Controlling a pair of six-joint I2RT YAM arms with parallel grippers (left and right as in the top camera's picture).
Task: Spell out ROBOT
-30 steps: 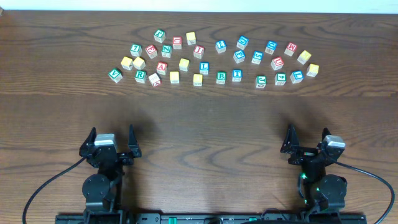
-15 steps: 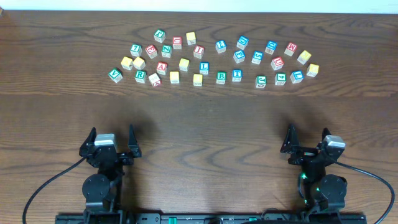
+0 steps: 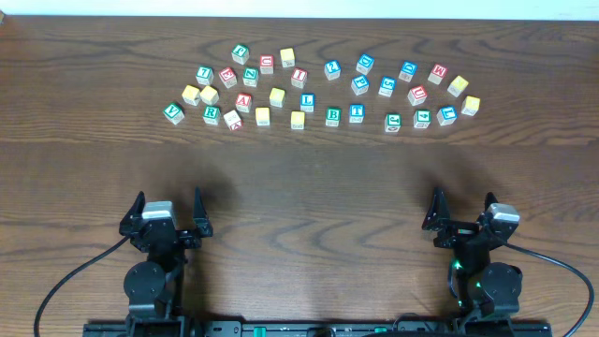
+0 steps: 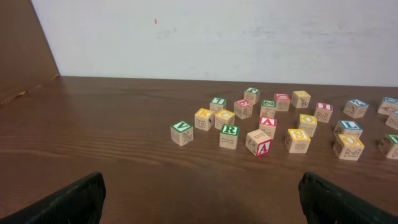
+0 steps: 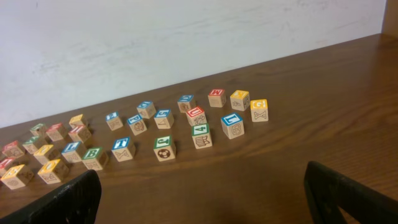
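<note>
Overhead view: the letter blocks (image 3: 307, 102) are lying scattered in a loose band on the wooden table (image 3: 299, 178), with none lined up as a word. The green R block (image 3: 211, 114) is sitting near the band's left end. The green B block (image 3: 332, 116) and the blue T block (image 3: 356, 112) are lying well to the right of it, in the same near row. No O is reading clearly at this size. The left gripper (image 3: 169, 204) and right gripper (image 3: 463, 206) are resting well apart from the R block, at the table's near edge, each spread wide and gripping nothing. By this layout the spelling is judged unstarted, with all five letters waiting to be placed.
</note>
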